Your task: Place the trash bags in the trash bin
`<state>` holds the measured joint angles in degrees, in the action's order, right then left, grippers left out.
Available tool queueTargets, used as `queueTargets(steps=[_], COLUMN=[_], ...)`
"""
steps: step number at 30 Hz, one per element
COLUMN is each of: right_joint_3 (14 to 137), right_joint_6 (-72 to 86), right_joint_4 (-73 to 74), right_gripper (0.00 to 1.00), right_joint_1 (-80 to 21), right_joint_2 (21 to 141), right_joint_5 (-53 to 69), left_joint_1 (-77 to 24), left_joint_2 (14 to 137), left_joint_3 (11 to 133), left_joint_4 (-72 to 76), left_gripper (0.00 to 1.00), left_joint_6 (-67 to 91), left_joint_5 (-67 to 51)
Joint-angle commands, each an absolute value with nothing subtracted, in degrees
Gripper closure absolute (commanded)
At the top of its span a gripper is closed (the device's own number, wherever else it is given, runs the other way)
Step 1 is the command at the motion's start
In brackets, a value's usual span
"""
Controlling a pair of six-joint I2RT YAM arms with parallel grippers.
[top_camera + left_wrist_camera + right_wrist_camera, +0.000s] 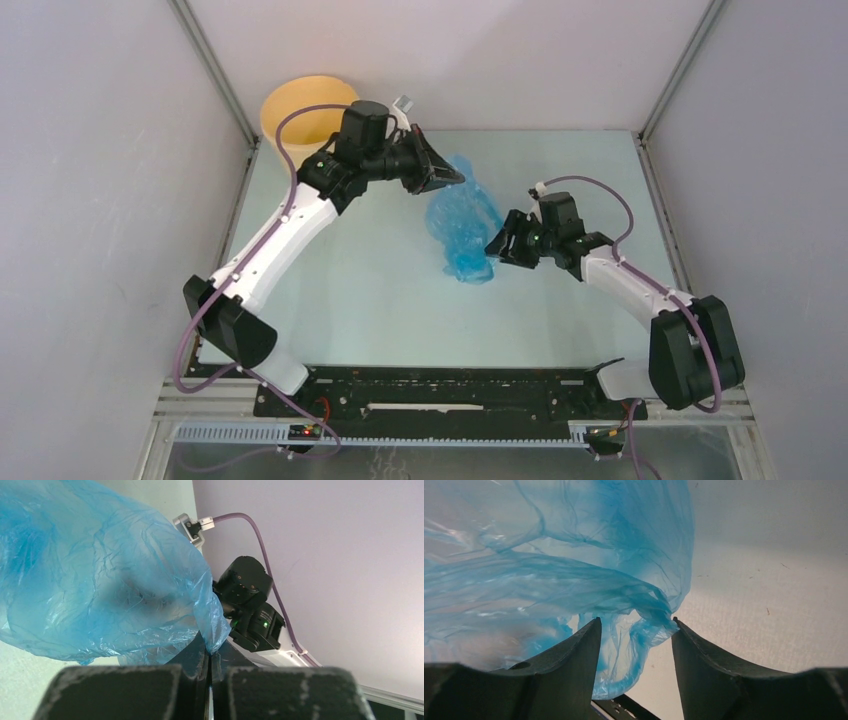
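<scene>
Currently the left gripper (209,655) has its fingers pressed together on a fold of the blue bag (462,228), over the middle of the table (380,290). The right gripper (635,622) is spread, with film bunched loosely between its fingers. The yellow bin (300,105) stands at the far left corner, apart from the bag.

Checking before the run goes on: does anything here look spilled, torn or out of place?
Nothing stands out. The wrinkled translucent blue plastic bag looks whole, pinched in the left pincer; the round pale-yellow bin stands upright.
</scene>
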<state>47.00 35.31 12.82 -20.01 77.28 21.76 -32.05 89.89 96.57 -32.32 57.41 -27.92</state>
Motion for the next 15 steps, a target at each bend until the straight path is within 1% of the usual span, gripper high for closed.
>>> queueTargets(steps=[1, 3, 7, 9, 13, 15], right_joint_3=[47.02, 47.49, 48.42, 48.43, 48.98, 49.35], right_joint_6=[36.6, 36.99, 35.88, 35.26, 34.65, 34.84], right_joint_4=[10.35, 10.0, 11.49, 11.72, 12.36, 11.69], right_gripper=[0.4, 0.47, 0.57, 0.59, 0.55, 0.58], right_joint_1=[-19.29, -18.54, -18.23, -17.96, -16.79, -16.63], right_joint_2=[78.36, 79.35, 80.3, 80.58, 81.5, 81.91], right_joint_5=[19.48, 20.44, 19.19, 18.21, 16.45, 17.16], left_joint_1=[-31.93, -31.9, -31.82, -31.34, -30.62, -30.38], left_joint_2=[86.6, 86.28, 85.84, 85.3, 83.64, 82.97], left_joint_3=[95.38, 94.64, 92.89, 91.85, 89.89, 89.06], left_joint_4=[-28.31, -28.21, -28.04, -28.05, -28.02, -27.97], left_gripper=[1.0, 1.0, 1.0, 1.0, 1.0, 1.0], left_joint_6=[59.68, 59.63, 59.06, 58.74, 58.43, 58.09], left_joint_5=[-30.26, -30.15, -30.7, -30.99, -31.06, -31.2])
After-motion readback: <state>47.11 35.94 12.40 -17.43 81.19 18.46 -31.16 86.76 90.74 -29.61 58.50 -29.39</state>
